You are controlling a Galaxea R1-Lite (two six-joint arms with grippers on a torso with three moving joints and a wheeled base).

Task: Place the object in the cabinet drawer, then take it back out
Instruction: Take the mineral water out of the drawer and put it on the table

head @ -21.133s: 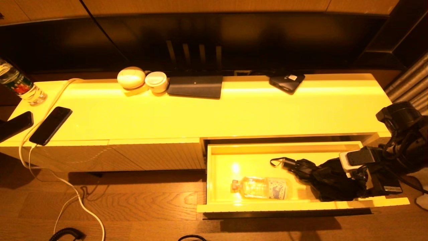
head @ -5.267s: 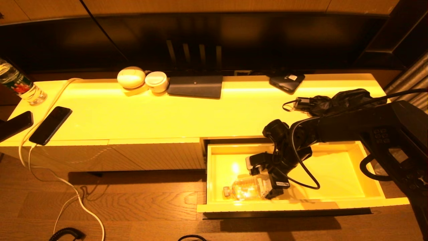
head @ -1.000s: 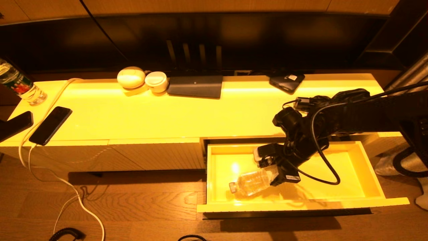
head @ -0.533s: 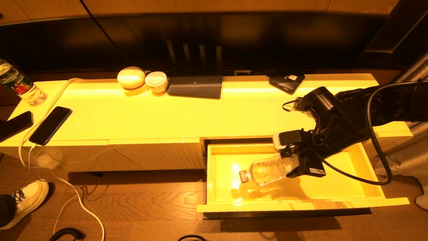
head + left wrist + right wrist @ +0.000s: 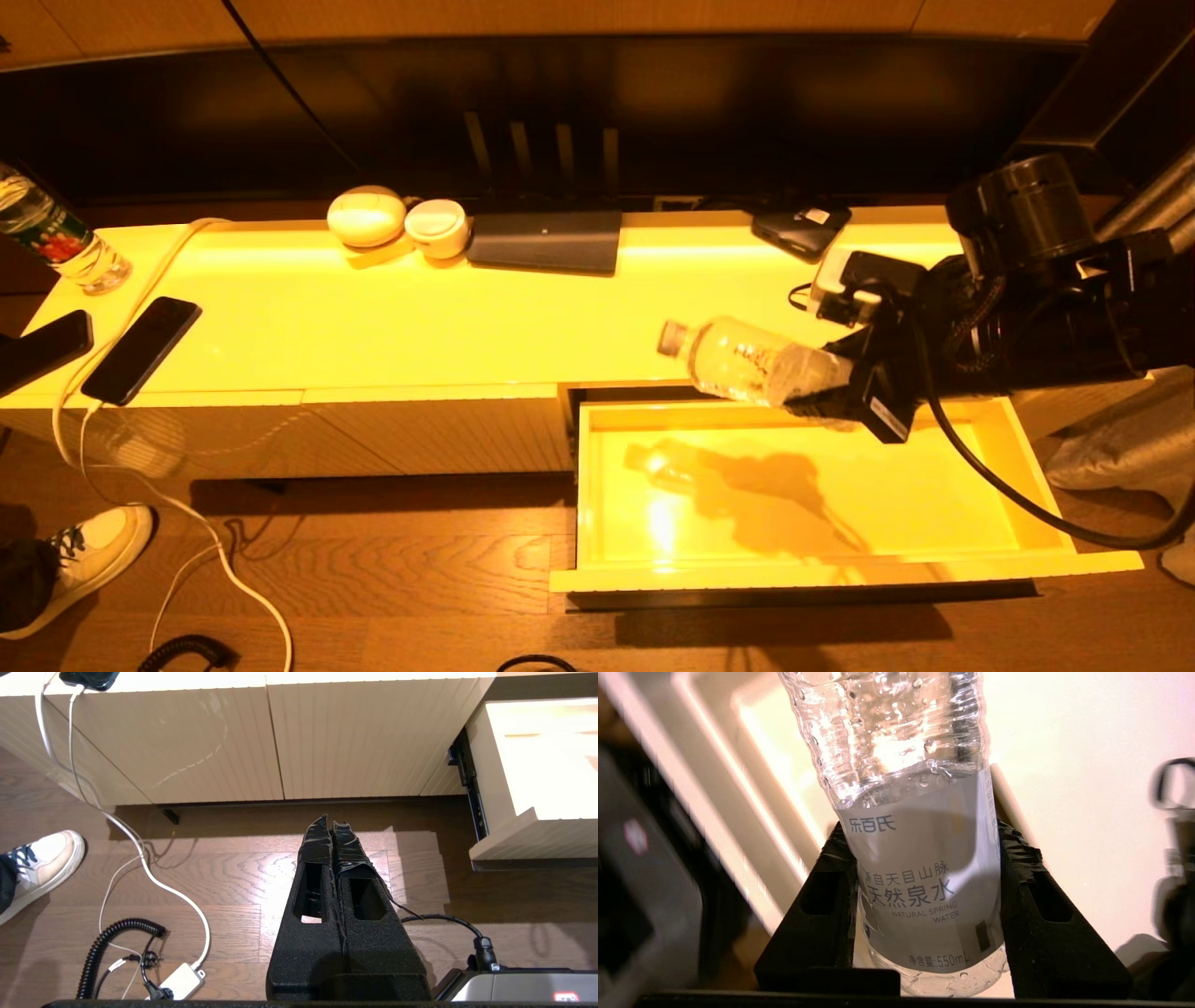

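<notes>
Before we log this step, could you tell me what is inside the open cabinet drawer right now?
Nothing shows inside the cabinet drawer: only glossy floor, glare and a shadow. The water bottle hangs above its back edge in the right gripper; the arm hides the back right corner.

Right arm: reaches in from the right side in the head view, forearm and wrist above the rear right corner of the open cabinet drawer (image 5: pixel 597 504) and the front edge of the cabinet top.

Right gripper (image 5: pixel 822 378): pointing toward the left, raised clear of the drawer floor; both fingers (image 5: pixel 831 877) pressed against opposite sides of the labelled lower body of a clear water bottle (image 5: pixel 747 362), which lies nearly level, cap end away from the wrist.

Left arm: parked low, over the floor in front of the cabinet.

Left gripper (image 5: pixel 331 833): fingers pressed together, holding nothing.
</notes>
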